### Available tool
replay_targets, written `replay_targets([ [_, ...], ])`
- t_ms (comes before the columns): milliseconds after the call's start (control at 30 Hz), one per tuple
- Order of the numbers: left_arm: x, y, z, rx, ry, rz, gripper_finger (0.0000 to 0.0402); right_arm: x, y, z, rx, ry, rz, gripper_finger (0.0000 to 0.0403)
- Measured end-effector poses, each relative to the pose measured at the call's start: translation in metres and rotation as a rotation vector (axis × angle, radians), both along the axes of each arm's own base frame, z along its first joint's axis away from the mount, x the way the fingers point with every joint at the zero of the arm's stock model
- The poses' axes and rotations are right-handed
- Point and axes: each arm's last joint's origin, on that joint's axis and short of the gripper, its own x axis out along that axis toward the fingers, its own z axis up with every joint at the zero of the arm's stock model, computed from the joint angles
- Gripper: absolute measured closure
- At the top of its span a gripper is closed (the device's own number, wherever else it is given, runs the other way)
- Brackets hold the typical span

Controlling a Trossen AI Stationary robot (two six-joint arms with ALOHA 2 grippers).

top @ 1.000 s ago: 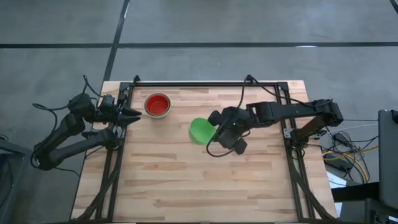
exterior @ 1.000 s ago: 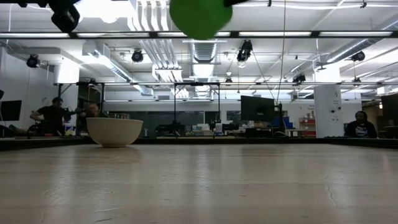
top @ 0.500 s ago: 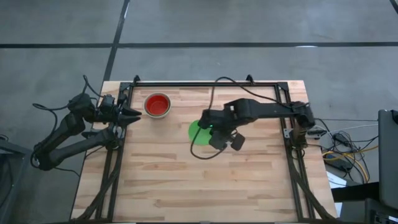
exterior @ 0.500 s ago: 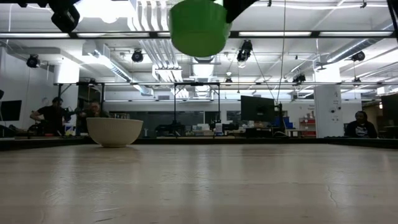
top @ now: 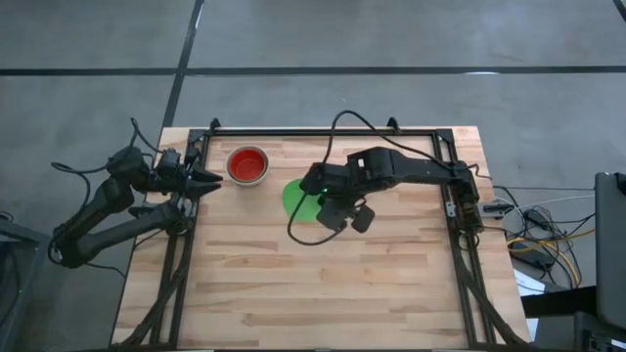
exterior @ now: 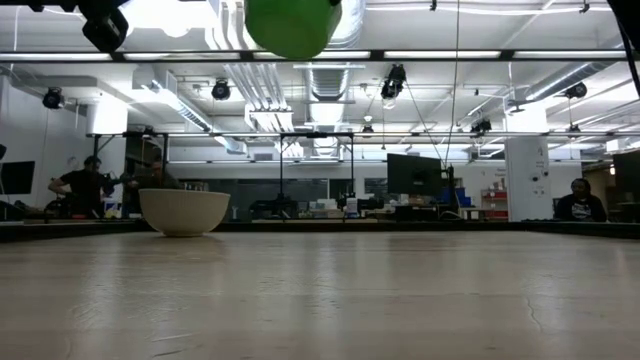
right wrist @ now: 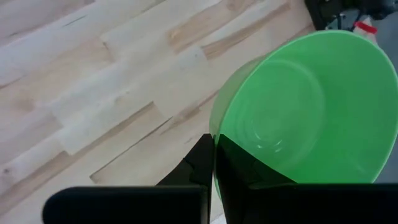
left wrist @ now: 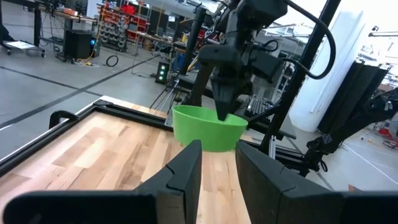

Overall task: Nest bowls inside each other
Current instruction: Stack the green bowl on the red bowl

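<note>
Above the middle of the table [top: 293,293], the right gripper [top: 315,193] has its 2 fingers pinched shut on the rim of a green bowl [top: 298,199], carried clear of the wood. The red bowl [top: 247,164], nested in a whitish outer bowl, sits near the far left corner, leftward of the held bowl. The left gripper [top: 209,180] waits partly open and empty just beside that stack, nearer to it.
</note>
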Motion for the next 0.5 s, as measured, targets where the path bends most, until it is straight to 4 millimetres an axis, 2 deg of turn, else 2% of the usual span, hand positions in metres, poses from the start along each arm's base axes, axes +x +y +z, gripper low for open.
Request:
replay_targets([
  [200,0.0000,0.0000,0.0000,0.000,0.000,0.000,0.0298,-0.0004,0.0008,-0.0017,0.042,0.016,-0.075,0.0394],
  [500,0.0000,0.0000,0.0000,0.000,0.000,0.000,0.0298,0.0028,0.0033,-0.0087,0.023,0.019,-0.028,0.0394],
])
